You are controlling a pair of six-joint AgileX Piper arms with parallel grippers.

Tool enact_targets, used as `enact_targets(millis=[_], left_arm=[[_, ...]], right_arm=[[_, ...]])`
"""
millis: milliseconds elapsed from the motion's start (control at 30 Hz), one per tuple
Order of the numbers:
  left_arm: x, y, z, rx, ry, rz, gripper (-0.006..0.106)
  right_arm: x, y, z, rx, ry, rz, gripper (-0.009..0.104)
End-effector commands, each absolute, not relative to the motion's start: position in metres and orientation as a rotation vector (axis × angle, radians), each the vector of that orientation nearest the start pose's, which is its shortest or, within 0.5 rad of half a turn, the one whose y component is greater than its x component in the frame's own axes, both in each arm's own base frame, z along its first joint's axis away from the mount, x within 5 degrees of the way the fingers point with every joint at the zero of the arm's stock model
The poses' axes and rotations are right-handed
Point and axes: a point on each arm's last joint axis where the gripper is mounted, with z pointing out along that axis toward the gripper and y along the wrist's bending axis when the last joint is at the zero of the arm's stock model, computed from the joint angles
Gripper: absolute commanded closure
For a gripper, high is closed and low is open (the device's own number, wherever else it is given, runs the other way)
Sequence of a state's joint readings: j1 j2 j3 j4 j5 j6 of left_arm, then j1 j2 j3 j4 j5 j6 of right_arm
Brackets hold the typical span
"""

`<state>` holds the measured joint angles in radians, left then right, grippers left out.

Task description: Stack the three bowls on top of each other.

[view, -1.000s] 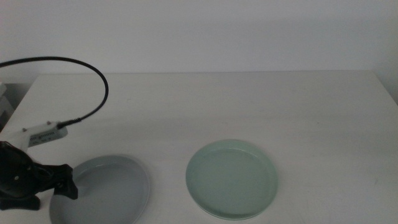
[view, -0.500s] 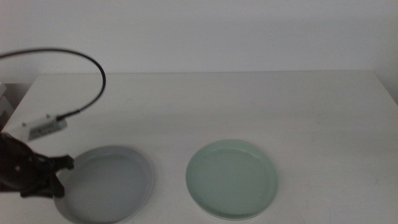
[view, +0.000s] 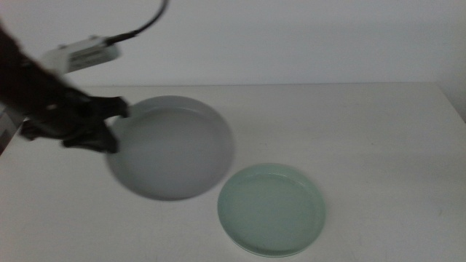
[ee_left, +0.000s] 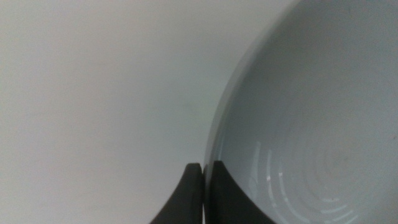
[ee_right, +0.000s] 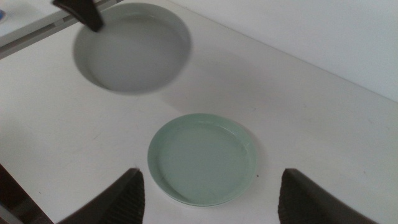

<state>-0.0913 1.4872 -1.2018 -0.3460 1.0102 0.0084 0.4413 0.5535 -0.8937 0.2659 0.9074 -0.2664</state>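
My left gripper (view: 115,124) is shut on the rim of the grey bowl (view: 175,149) and holds it in the air, above the table's left-middle part and to the left of the mint green bowl. The left wrist view shows the two dark jaws (ee_left: 203,186) pressed together on the rim of the grey bowl (ee_left: 311,124). The pale mint green bowl (view: 271,209) rests flat on the table near the front edge. In the right wrist view the grey bowl (ee_right: 130,53) hangs beyond the mint green bowl (ee_right: 202,158). My right gripper (ee_right: 211,205) is open, pulled back above the table's near side, outside the middle view.
The white table (view: 364,131) runs back to a plain wall. A black cable and a white camera box (view: 84,52) ride on the left arm. The table's right edge (view: 455,109) is near the picture's side.
The left gripper has lifted the grey bowl off the front-left of the table and carried it up and to the right. The mint green bowl has not moved.
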Motion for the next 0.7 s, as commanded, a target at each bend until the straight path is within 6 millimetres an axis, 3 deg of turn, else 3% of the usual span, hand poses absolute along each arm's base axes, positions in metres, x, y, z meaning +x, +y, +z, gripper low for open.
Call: enact_targets(millis=[0,200,367,500,667], left_arm=[[0.299,-0.079,0.318,-0.003,2.695,-0.534,0.1],[0.317,-0.147,0.298,0.171,2.747,-0.546,0.1],[0.328,-0.19,0.271,0.264,2.781,-0.561,0.1],[0.333,-0.209,0.249,0.293,2.803,-0.555,0.1],[0.338,-0.218,0.229,0.306,2.827,-0.547,0.1]], right_arm=[[0.065,0.051,0.403,-0.649,1.85,0.426,0.041],[0.065,0.051,0.403,-0.649,1.85,0.426,0.041],[0.065,0.051,0.403,-0.649,1.85,0.426,0.041],[0.065,0.051,0.403,-0.649,1.85,0.426,0.041],[0.065,0.051,0.403,-0.649,1.85,0.426,0.041]])
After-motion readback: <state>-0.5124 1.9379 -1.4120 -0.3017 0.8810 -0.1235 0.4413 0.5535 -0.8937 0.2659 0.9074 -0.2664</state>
